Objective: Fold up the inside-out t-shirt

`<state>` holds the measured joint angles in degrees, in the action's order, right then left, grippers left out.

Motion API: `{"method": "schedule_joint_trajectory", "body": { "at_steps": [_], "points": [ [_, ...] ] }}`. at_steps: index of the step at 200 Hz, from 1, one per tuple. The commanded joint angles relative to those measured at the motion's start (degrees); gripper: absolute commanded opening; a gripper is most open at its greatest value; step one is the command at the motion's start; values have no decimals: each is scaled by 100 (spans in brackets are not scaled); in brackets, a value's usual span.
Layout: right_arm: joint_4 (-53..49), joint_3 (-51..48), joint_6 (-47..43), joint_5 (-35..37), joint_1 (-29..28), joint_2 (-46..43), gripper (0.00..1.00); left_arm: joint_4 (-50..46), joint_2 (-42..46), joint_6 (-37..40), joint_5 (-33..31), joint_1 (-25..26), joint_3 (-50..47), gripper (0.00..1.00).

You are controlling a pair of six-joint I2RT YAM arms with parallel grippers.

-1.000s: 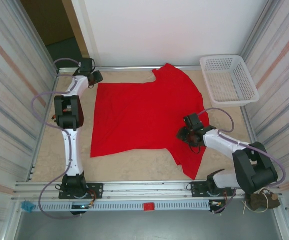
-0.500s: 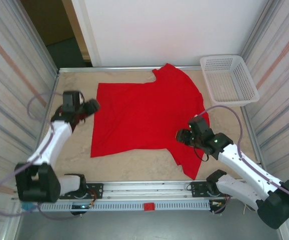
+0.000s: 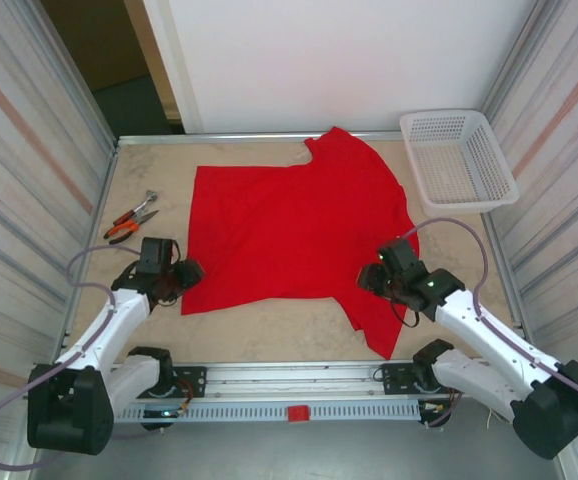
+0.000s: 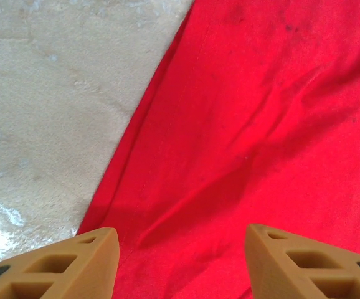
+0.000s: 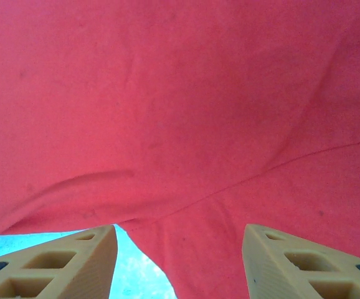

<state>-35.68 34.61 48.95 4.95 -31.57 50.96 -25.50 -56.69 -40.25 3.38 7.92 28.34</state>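
Note:
The inside-out t-shirt point(image 3: 289, 230) lies spread flat on the table, bright red, with one sleeve toward the back and the other toward the near right. My left gripper point(image 3: 193, 273) hovers open at the shirt's near-left corner. In the left wrist view its tan fingers point(image 4: 74, 265) straddle the cloth's side edge point(image 4: 136, 162), and nothing is between them. My right gripper point(image 3: 367, 277) is open over the near sleeve, by the armpit. In the right wrist view the gripper point(image 5: 180, 265) is just above a seam point(image 5: 242, 177) in the shirt.
A white plastic basket point(image 3: 459, 158) stands at the back right corner. Orange-handled pliers point(image 3: 129, 218) lie on the beige table point(image 3: 269, 335) left of the shirt. Ribbed walls close in both sides, and a metal rail point(image 3: 289, 385) runs along the near edge.
My left arm swung from the far-left corner down to the shirt's near-left corner, uncovering the pliers. The right gripper shifted slightly nearer along the sleeve. The shirt has not moved.

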Motion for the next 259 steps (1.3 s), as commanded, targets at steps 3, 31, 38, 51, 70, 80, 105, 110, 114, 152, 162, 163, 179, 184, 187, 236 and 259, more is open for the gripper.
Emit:
{"method": "schedule_joint_trajectory", "body": {
  "at_steps": [3, 31, 38, 51, 70, 80, 105, 110, 114, 152, 162, 163, 179, 184, 187, 236, 259],
  "points": [
    [-158, -128, 80, 122, 204, -301, 54, -118, 98, -193, -451, 147, -261, 55],
    [-176, -182, 21, -18, 451, -378, 54, 17, 118, -265, -550, 157, -478, 55],
    [-176, -191, 2, -42, 474, -370, 54, 54, 61, -273, -564, 156, -484, 55],
    [-185, -186, -33, -62, 503, -359, 54, 155, -69, -287, -549, 157, -488, 55],
    [-249, -170, -51, -71, 520, -401, 54, 321, -306, -304, -545, 157, -469, 52],
    [-284, -182, -58, -56, 529, -451, 54, 405, -426, -297, -557, 157, -437, 48],
    [-389, -183, -74, -73, 573, -581, 54, 598, -670, -188, -540, 157, -328, 28],
    [-423, -173, -82, -73, 583, -601, 54, 586, -713, -142, -548, 157, -271, 19],
    [-450, -166, -91, -81, 590, -619, 54, 549, -728, -106, -556, 157, -220, 13],
    [-789, -53, -194, -73, 659, -814, 54, -121, -171, 362, -679, 106, 422, 0],
    [-894, -8, -230, -72, 661, -841, 54, -328, 113, 442, -696, 104, 580, 0],
    [-900, 1, -233, -73, 661, -841, 54, -344, 144, 445, -697, 104, 587, 0],
    [-972, 45, -353, -223, 661, -814, 54, -529, 509, 480, -684, 72, 694, 0],
    [-982, 64, -405, -326, 661, -765, 54, -563, 597, 486, -656, 54, 707, 0],
    [-997, 76, -430, -395, 661, -732, 54, -576, 637, 488, -644, 40, 710, 0],
    [-1182, 245, -429, -329, -545, -35, 50, -530, 789, 468, -389, -285, 544, 0],
    [-1163, 357, -187, -83, -1449, 380, 42, -469, 746, 464, -338, -335, 532, 0]
  ]
}}
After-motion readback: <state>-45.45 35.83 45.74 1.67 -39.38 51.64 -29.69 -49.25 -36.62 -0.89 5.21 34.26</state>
